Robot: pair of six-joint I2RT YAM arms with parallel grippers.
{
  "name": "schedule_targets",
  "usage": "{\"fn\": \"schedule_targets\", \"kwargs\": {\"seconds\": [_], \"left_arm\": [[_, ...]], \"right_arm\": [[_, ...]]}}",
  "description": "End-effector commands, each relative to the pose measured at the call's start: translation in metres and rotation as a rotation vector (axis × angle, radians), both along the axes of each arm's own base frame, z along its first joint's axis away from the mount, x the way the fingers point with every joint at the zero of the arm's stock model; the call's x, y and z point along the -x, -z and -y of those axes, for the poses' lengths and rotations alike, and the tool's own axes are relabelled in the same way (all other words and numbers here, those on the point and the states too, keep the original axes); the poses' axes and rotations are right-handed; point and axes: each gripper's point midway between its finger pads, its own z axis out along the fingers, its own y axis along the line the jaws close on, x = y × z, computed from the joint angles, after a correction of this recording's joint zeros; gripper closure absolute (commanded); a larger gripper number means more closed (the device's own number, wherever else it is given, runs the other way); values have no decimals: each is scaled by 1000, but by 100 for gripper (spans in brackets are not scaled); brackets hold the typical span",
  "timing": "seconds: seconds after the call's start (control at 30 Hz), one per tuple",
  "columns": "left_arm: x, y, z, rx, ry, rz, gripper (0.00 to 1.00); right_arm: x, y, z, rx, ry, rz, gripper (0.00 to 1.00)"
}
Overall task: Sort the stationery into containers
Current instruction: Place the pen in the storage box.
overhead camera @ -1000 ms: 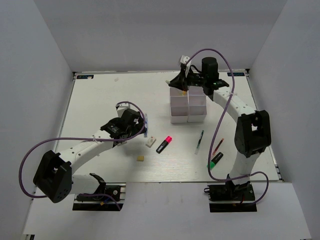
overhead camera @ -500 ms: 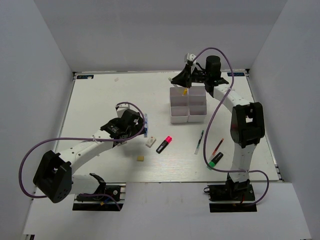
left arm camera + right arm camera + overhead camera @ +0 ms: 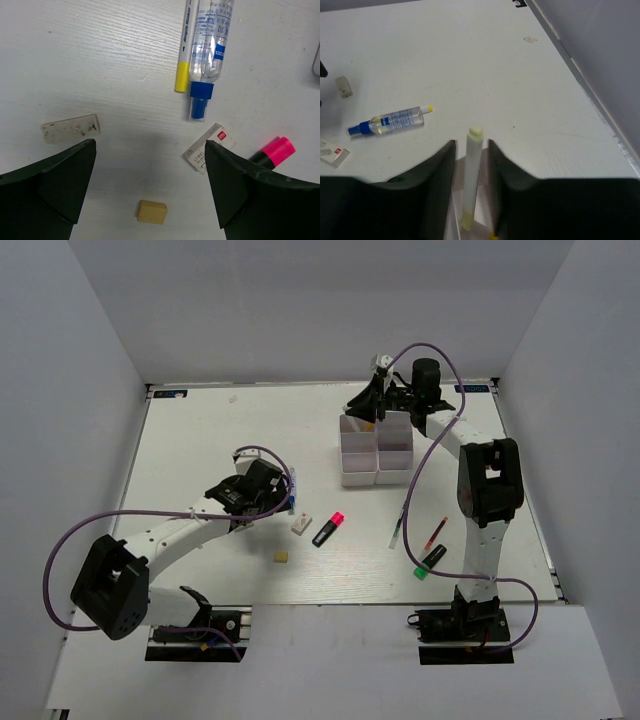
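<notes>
Lena: Since a second ago the right gripper (image 3: 471, 145) has loosened. Its jaws stand slightly apart around the pale pen (image 3: 473, 180), upright at the far side of the containers (image 3: 358, 478).

Omar: Lift straight up, I'd say, so nothing drags it out. And the left gripper (image 3: 150, 147)?

Lena: Jaws wide apart, empty, left of the containers. Loose around the containers:
- three erasers: white eraser (image 3: 70, 128), tan eraser (image 3: 152, 211), wrapped eraser (image 3: 210, 154)
- three pens: yellow-tipped pen (image 3: 184, 45), black pen (image 3: 400, 523), red pen (image 3: 436, 532)
- two highlighters: pink highlighter (image 3: 275, 152), green highlighter (image 3: 432, 560)
- one blue-capped glue bottle

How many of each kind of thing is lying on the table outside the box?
Erasers: 3 (grubby eraser, labelled eraser, tan eraser)
Pens: 3 (yellow-tipped pen, dark pen, red pen)
Highlighters: 2 (pink highlighter, green highlighter)
Blue-capped glue bottle: 1
Total: 9
</notes>
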Motion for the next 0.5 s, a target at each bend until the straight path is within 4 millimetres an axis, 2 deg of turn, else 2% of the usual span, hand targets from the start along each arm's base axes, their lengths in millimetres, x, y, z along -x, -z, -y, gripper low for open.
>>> {"fn": "schedule_targets", "kwargs": {"seconds": [0.0,0.07,0.17,0.2,0.27,0.3,0.33,0.37,0.4,0.43,0.47], "left_arm": [[-11,-10,0,-13,-13,25,2],[-14,-13,1,-27,-11,28,4],[-20,-13,1,-35,-13,25,10],[-26,-13,0,-43,-2,40,12],[-31,-14,6,-19,23,40,17],[-39,-17,8,-4,24,55,20],[-43,-13,9,-7,39,46,26],[-45,-7,6,-6,30,25,29],[-50,-7,10,9,43,23,32],[-55,-8,11,16,40,19,39],[-57,2,17,16,65,-8,41]], "right_arm": [[-5,-17,3,-11,-10,75,55],[-5,-20,4,-8,-2,73,50],[-4,-34,11,-13,18,91,47],[1,-48,13,-21,26,103,47],[-3,-56,23,-16,87,111,45],[5,-70,28,-14,108,125,45],[0,-73,38,-9,160,121,42],[3,-70,41,-3,176,95,39],[8,-84,48,2,223,93,37],[7,-86,58,9,254,82,32],[11,-91,66,7,285,58,10]]}}
